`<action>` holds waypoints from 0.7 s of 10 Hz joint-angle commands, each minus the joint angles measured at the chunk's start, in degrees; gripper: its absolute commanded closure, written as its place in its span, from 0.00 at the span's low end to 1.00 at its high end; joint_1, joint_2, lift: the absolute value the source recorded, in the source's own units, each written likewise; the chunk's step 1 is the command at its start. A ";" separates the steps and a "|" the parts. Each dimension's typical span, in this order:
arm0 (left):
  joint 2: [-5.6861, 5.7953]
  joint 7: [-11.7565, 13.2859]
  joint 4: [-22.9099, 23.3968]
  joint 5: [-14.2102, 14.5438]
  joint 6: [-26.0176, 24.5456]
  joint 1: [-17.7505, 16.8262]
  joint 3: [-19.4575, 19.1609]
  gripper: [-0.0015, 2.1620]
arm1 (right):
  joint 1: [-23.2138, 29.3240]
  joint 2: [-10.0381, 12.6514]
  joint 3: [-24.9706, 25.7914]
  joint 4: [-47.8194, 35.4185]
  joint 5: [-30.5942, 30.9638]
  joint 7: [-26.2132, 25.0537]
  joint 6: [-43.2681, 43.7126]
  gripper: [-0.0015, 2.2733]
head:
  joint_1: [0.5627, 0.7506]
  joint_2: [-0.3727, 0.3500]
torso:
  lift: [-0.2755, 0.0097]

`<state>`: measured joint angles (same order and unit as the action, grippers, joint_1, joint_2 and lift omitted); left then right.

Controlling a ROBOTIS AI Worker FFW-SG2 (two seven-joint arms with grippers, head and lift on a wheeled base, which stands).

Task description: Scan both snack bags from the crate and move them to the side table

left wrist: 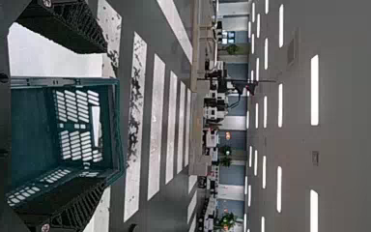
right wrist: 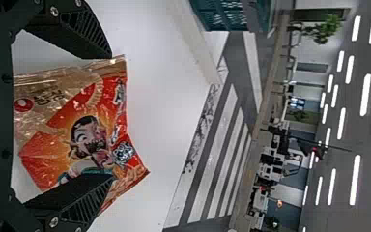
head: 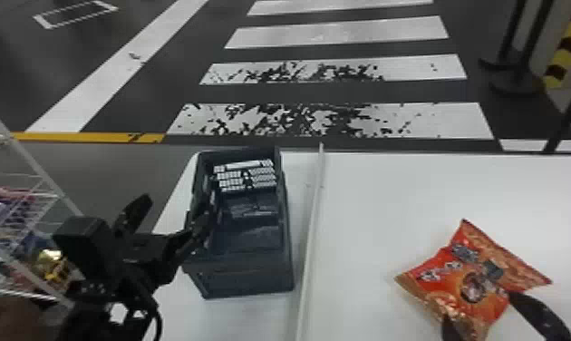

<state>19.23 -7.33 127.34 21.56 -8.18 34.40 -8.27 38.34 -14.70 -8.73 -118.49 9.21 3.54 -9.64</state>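
White tabletop (head: 366, 204) bears a shiny red-orange snack bag (head: 484, 265) between the wide-spread right gripper (head: 479, 309); the left gripper (head: 176, 208) gapes at a blue-green plastic crate (head: 248, 277).

In the head view, cannot see all of the crate's (head: 248, 279) left wall past the left end effector (head: 175, 212), nor make out the dim patch on the floor inside. Cannot name the blurred goods (head: 51, 265) on the wire rack (head: 49, 183), cut off by the left edge, nor the brown blur (head: 8, 319) below. Lose most of the right end effector (head: 479, 308) past the bottom edge. In the right wrist view, lose part of the snack bag (right wrist: 58, 140) behind a finger (right wrist: 82, 198), and much of the crate past the top edge.
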 commanded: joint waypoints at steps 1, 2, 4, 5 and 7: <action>0.28 0.30 -0.69 0.76 0.66 -0.13 0.01 0.03 | -0.28 -2.44 -6.74 -0.96 10.22 -5.30 -8.96 0.06 | 0.70 0.82 | 0.63; 0.46 0.65 -1.04 1.11 1.37 -0.13 0.01 0.03 | -1.25 -4.64 -10.08 -1.04 12.41 -8.02 -13.00 0.06 | 0.70 0.82 | 0.63; 0.64 1.35 -1.57 1.46 1.72 -0.13 0.27 0.03 | -3.54 -6.57 -17.11 -1.92 19.80 -13.82 -24.43 0.06 | 0.70 0.84 | 0.63; 0.90 1.44 -1.92 1.55 1.89 -0.13 0.54 0.03 | -4.59 -7.01 -19.66 -3.42 20.76 -15.05 -31.63 0.06 | 0.70 0.83 | 0.63; 1.52 1.61 -2.27 1.73 1.89 -0.57 0.98 0.03 | -8.55 -6.49 -25.11 -5.09 24.37 -15.67 -45.70 0.05 | 0.70 0.81 | 0.63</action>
<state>20.53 -5.75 125.14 23.23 -6.30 33.99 -7.42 31.02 -21.45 -32.27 -123.08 32.48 -12.14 -51.26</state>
